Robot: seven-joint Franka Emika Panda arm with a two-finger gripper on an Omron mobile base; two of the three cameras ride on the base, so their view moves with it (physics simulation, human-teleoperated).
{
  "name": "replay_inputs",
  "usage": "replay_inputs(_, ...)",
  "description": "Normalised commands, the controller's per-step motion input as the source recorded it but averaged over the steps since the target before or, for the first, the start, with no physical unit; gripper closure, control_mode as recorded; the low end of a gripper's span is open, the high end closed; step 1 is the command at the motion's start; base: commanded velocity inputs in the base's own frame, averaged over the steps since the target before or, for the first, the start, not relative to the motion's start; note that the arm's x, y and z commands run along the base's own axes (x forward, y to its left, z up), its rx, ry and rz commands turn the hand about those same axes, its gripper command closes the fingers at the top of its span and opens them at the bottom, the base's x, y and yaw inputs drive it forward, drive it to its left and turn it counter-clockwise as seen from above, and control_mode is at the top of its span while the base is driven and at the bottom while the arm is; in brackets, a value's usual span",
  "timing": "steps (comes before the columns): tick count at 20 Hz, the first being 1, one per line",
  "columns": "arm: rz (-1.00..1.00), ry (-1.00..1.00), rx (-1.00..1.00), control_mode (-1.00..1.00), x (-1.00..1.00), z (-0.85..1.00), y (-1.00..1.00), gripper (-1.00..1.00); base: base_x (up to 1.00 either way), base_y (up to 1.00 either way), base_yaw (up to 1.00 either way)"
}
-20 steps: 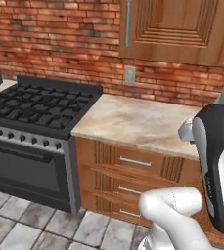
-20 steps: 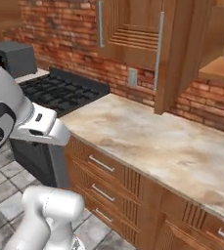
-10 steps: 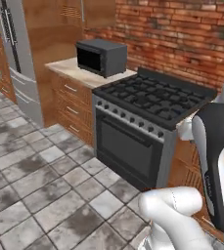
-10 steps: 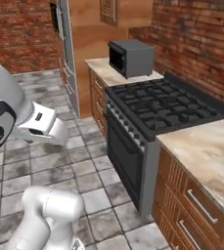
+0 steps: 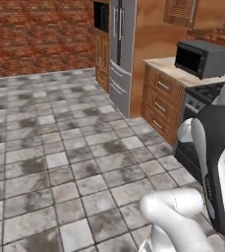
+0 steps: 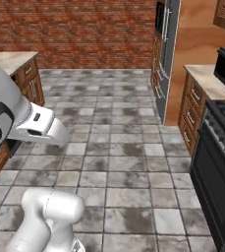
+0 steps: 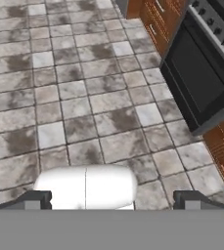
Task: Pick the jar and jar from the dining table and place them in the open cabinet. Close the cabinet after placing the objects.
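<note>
The jars and the dining table are out of view, and so is the open cabinet. In the hand view my gripper (image 7: 113, 200) points down at the grey stone-tile floor (image 7: 84, 97). Its two dark fingertips (image 7: 33, 200) stand far apart at the bottom of that view with nothing between them, so it is open and empty. My white arm (image 5: 212, 162) rises at the right of the left base view and my arm (image 6: 15, 118) at the left of the right base view.
A black oven front (image 7: 196, 83) and wooden drawers (image 5: 160, 101) line the right side, with a black microwave (image 5: 202, 58) on the counter and a steel fridge (image 5: 121, 47) beyond. A closed wooden wall cabinet (image 5: 195, 12) hangs above. A marbled counter unit (image 6: 11, 61) stands left. A brick wall (image 6: 84, 24) closes the far end.
The whole picture has swung left: the base has turned away from the counter and stove towards the tiled floor, fridge and brick wall. The gripper stays open.
</note>
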Motion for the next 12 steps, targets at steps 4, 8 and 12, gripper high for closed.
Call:
replay_inputs(4, 0.0, 0.0, 0.0, 1.0, 0.0, 0.0, 0.0, -1.0, 0.93, -0.03, 0.04)
replay_inputs(8, 0.0, 0.0, 0.0, 1.0, 0.0, 0.0, 0.0, -1.0, 1.0, -0.15, 0.02)
replay_inputs(12, 0.0, 0.0, 0.0, 1.0, 0.0, 0.0, 0.0, -1.0, 1.0, -0.07, 0.07)
